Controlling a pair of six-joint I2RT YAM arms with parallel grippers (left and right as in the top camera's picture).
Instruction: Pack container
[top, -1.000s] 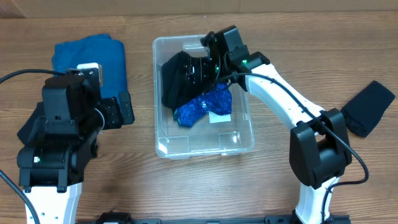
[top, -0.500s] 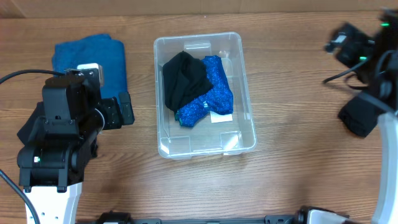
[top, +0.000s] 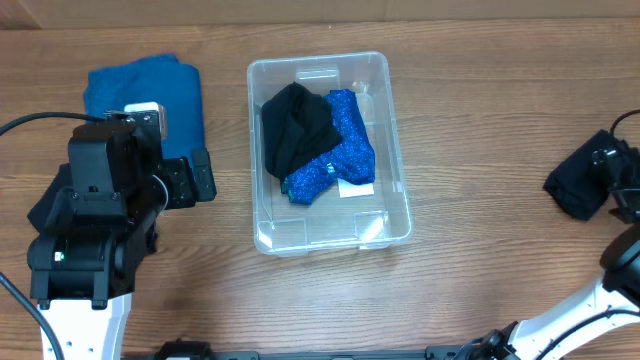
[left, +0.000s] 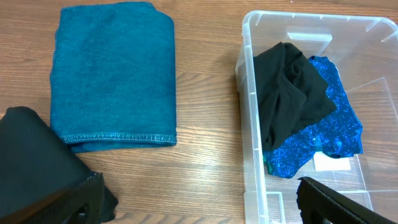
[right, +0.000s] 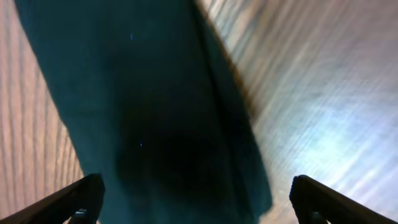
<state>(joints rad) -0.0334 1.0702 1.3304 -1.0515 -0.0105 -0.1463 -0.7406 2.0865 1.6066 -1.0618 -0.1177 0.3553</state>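
Observation:
The clear container (top: 395, 180) stands at the table's middle and holds a black cloth (top: 292, 132) lying on a sparkly blue cloth (top: 345, 150). Both also show in the left wrist view, the container (left: 250, 112) and the black cloth (left: 286, 93). A folded teal cloth (top: 150, 95) lies left of the container. My left gripper (left: 199, 202) is open and empty over bare wood between the teal cloth and the container. My right gripper (right: 196, 199) is open right above a dark cloth (right: 149, 112) at the table's far right edge (top: 580, 185).
A black cloth (left: 31, 162) lies at the lower left under my left arm, partly hidden. The right arm's base reaches in from the bottom right corner.
My right arm has left the container, where the black cloth now lies, and swung to the far right, coming down over the dark cloth there. The left arm has not moved.

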